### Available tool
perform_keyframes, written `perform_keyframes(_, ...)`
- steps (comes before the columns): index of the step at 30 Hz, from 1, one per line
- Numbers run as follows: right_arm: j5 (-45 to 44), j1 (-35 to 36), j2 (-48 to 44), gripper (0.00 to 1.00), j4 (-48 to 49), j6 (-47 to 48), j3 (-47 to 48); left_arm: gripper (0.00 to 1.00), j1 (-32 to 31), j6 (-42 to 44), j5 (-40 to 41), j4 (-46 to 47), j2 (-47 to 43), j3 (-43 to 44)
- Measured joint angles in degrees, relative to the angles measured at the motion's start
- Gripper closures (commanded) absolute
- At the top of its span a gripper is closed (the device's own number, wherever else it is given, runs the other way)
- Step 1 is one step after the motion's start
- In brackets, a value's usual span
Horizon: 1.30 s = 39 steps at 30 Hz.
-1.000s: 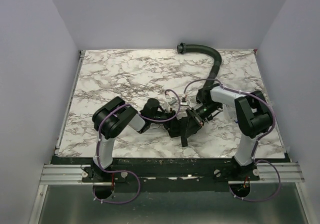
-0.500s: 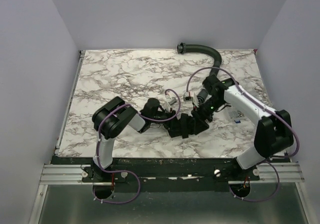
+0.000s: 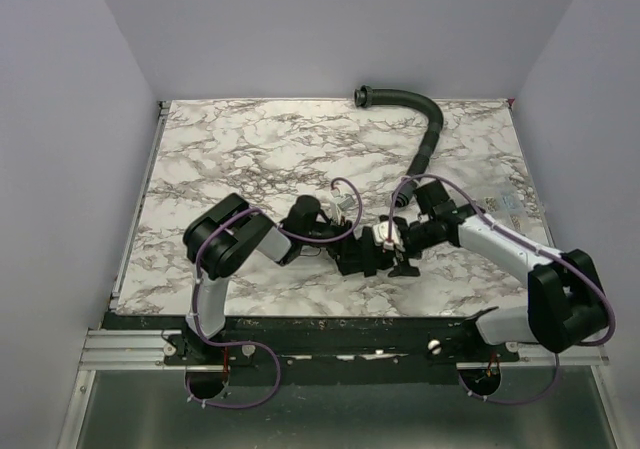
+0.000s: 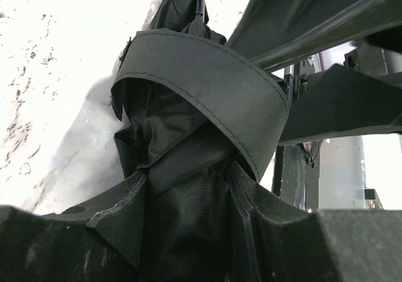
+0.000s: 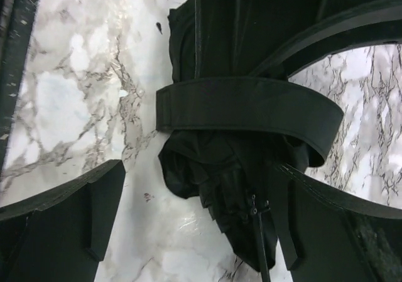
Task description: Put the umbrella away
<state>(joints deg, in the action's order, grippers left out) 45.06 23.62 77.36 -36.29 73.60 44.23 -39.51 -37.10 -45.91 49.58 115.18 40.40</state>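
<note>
Marble table (image 3: 230, 149) carries the umbrella (image 3: 362, 259), a black bundle near the middle of the near edge, its long axis roughly along that edge. Our left tool (image 4: 188, 232) clamps its fabric. Our right tool (image 5: 201, 219) straddles one end, spread wide. Open marble stretches toward the far-left corner. Only our wrist views show the strap (image 5: 245, 109) wrapped round it.

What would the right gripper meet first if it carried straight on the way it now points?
Most likely the umbrella: its strapped bundle lies straight ahead between the open jaws of the right gripper. Depth is unclear, but nothing shows in front of it.
</note>
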Motion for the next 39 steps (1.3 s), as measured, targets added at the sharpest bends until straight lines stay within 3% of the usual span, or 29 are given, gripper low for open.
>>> perform_keyframes(12, -2.6, 1.1, 0.2, 0.03, 19.7, 6.6, -10.0, 0.94, 0.1, -1.2, -0.1, -0.1, 1.2, 1.5)
perform_keyframes(15, -4.7, 1.9, 0.7, 0.21, 23.5, 7.7, -11.8, 0.93, 0.1, -1.8, -0.1, -0.1, 1.2, 1.6)
perform_keyframes(19, -7.8, 2.7, 2.0, 0.56, 28.0, 8.4, -12.3, 0.88, 0.2, -2.7, -0.2, 0.2, 1.2, 1.6)
perform_keyframes(22, -9.0, 3.0, 3.3, 0.67, 29.5, 8.4, -12.0, 0.79, 0.4, -4.6, -0.1, 1.4, 1.1, 1.3)
perform_keyframes(24, -9.2, 3.3, 3.8, 0.71, 29.7, 8.2, -11.6, 0.68, 0.7, -5.8, 0.3, 2.8, 0.8, 0.4)
perform_keyframes(31, -7.3, 5.0, 9.6, 0.76, 25.4, 5.9, -5.4, 0.37, 1.8, -6.7, 6.6, 2.3, -7.4, -7.0)
perform_keyframes(39, -5.9, 4.1, 16.4, 0.79, 13.5, 2.4, 4.3, 0.32, 3.5, 2.1, 16.7, -7.5, -25.9, -14.9)
